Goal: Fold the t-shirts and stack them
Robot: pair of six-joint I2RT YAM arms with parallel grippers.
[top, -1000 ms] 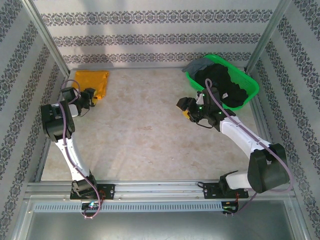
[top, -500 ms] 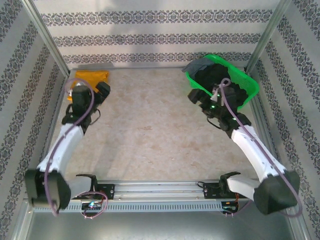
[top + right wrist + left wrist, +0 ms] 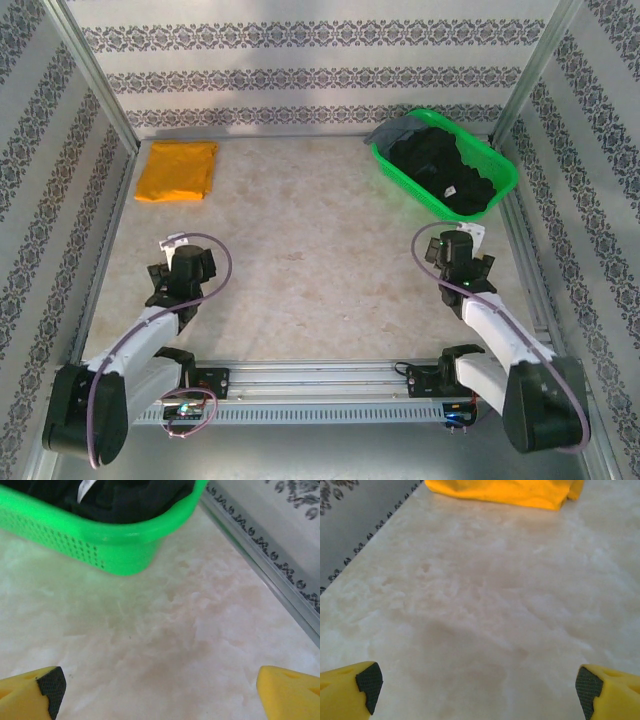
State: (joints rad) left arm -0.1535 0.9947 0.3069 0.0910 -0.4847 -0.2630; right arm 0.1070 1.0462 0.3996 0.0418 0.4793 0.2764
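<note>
Orange-yellow t-shirt (image 3: 177, 170) folded flat, well left of green basket (image 3: 110, 540); black and grey t-shirts (image 3: 445, 165) heaped inside it, unfolded; left gripper (image 3: 479, 682) and right gripper (image 3: 160, 682) wide open, empty.

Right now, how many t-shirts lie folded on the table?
1: the orange-yellow t-shirt at the far left of the table. Dark t-shirts are heaped in the green basket, some possibly hidden.

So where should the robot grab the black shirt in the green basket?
Probably a raised fold at the top of the black shirt, coming straight down from above. It lies crumpled in a heap inside the green basket, whose walls would block a sideways approach. The right end effector is open and the nearer of the two, so it looks best placed.
</note>
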